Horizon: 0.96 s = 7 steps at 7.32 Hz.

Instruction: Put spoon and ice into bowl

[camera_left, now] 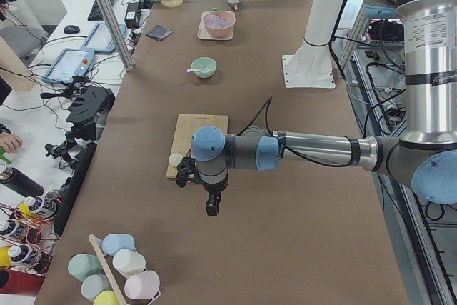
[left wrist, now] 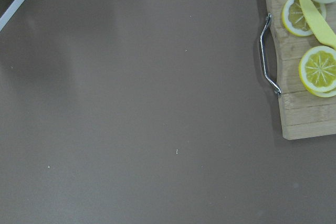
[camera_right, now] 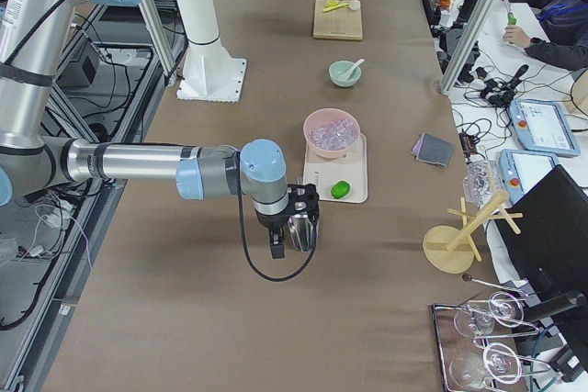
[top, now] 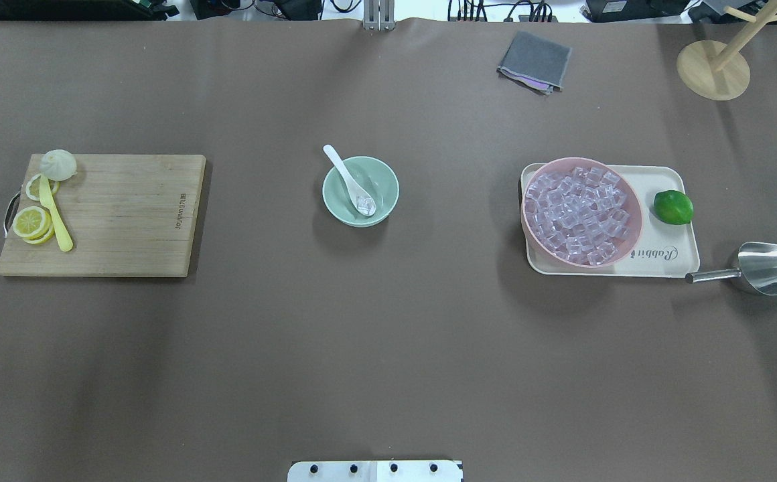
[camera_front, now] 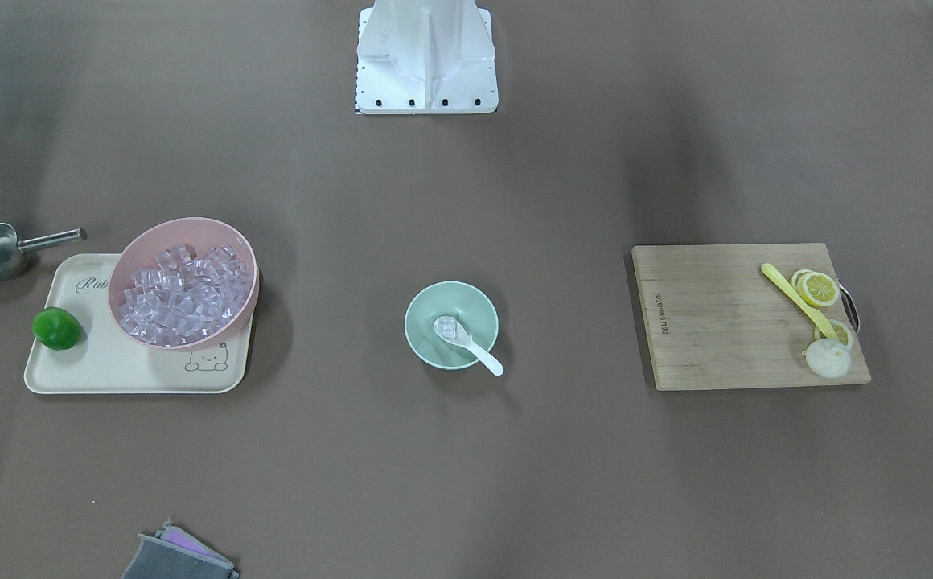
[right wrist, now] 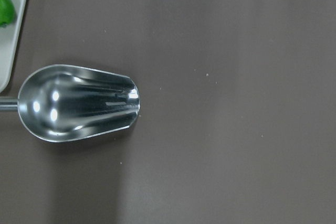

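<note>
The mint-green bowl (top: 388, 181) stands at the table's middle, also in the front-facing view (camera_front: 414, 310). The white spoon (top: 341, 167) lies in it, scoop down in the bowl and handle over the rim (camera_front: 487, 359). One clear ice cube (top: 364, 203) sits in the spoon's scoop (camera_front: 448, 326). My left gripper (camera_left: 211, 206) shows only in the left side view, beyond the cutting board's end, far from the bowl. My right gripper (camera_right: 277, 245) shows only in the right side view, above the metal scoop. I cannot tell whether either is open or shut.
A pink bowl (top: 629, 207) full of ice cubes and a lime (top: 672, 207) sit on a cream tray (top: 670, 258). A metal scoop (top: 763, 268) lies beside it. A cutting board (top: 127, 214) holds lemon slices (top: 31, 221) and a yellow utensil (top: 59, 227). A grey cloth (top: 534, 60) lies at the far edge.
</note>
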Tool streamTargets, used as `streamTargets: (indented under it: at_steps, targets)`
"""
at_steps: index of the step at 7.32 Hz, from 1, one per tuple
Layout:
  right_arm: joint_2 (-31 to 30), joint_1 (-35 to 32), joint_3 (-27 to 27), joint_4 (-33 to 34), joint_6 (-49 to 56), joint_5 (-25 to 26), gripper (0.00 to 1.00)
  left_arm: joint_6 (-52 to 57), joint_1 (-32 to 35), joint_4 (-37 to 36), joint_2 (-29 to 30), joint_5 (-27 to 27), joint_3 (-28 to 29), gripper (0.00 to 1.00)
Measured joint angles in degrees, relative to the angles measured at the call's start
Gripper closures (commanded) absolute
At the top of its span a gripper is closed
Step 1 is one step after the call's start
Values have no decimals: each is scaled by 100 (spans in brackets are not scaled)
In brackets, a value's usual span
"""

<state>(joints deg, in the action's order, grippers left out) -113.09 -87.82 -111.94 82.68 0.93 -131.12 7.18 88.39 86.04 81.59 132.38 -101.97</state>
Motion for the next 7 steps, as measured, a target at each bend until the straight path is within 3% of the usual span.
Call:
streamTargets:
  at_steps: [3, 7]
  targets:
    - [-183, 3, 44, 65, 21, -39, 0, 8, 3, 9, -25, -503, -241, 1]
    - [-184, 64, 133, 82, 24, -54, 0, 15, 1, 24, -69, -572, -334, 1]
